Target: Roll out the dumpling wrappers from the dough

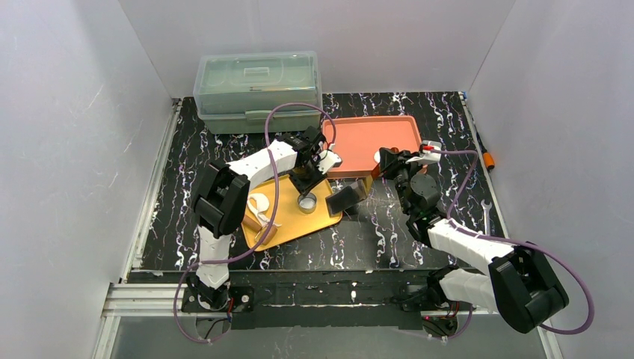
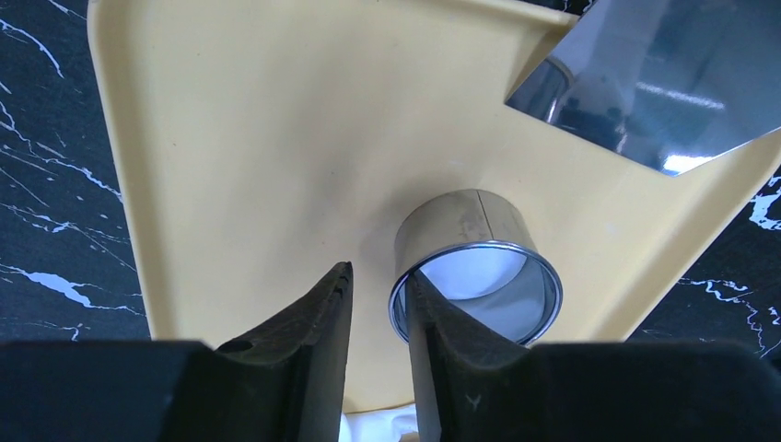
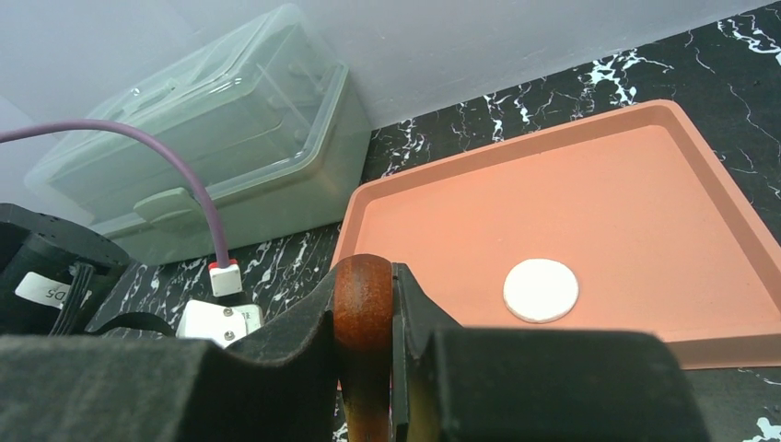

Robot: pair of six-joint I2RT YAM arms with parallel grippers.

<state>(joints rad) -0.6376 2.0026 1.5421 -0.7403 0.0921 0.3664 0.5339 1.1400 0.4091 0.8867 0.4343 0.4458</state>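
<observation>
Dough (image 1: 259, 203) lies as a ragged white piece on the left part of the yellow tray (image 1: 288, 228), well apart from the metal ring (image 2: 460, 230), which stands near that tray's right corner. Inside the ring I see a white floor of the same stuff. My left gripper (image 2: 378, 276) is down at the ring's far wall. Its fingers stand a narrow gap apart, one outside the wall and the other over the rim, and I cannot tell whether they pinch the metal.

One dumpling wrapper (image 3: 541, 290), a neat round disc, lies flat on the orange tray (image 3: 599, 184), toward its near edge. My right gripper (image 3: 364, 276) has its fingers clamped on a brown wooden handle (image 3: 361, 387), which stands upright between them. A mirror-bright steel blade (image 2: 645, 83) juts over the yellow tray's corner beside the ring.

The only writing I find is a white label (image 3: 41, 290) on the black housing at the left of the right wrist view. It is cut off and might end in "D5". A clear lidded box (image 3: 212, 138) sits beside the orange tray on the black marbled table (image 1: 419, 224).
</observation>
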